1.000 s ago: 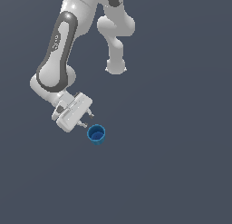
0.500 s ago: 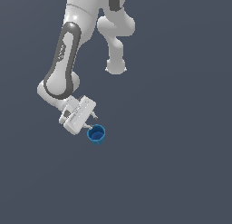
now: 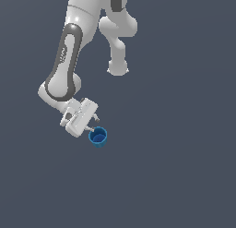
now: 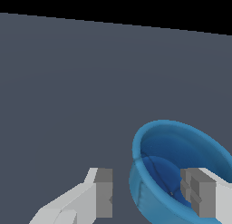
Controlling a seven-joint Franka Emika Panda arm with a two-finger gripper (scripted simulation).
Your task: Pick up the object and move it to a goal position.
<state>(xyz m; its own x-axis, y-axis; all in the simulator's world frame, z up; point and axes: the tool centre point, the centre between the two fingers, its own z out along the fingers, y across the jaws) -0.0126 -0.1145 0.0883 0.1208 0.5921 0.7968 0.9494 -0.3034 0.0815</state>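
Observation:
The object, a small bright-blue cup (image 3: 98, 137), stands upright on the dark grey floor, with its hollow inside facing up. My white gripper (image 3: 93, 124) is tilted and sits right against the cup's side toward the exterior view's left. In the wrist view the cup (image 4: 154, 141) is close up. One fingertip (image 4: 105, 191) is outside the cup wall with a small gap. The other fingertip (image 4: 199, 196) is over the cup's inside. The jaws are apart, straddling the near wall without closing on it.
The arm's white base column (image 3: 118, 65) stands behind on the flat dark grey floor (image 3: 184, 167). Nothing else is in view.
The gripper has moved slightly down and toward the cup. The cup has not moved.

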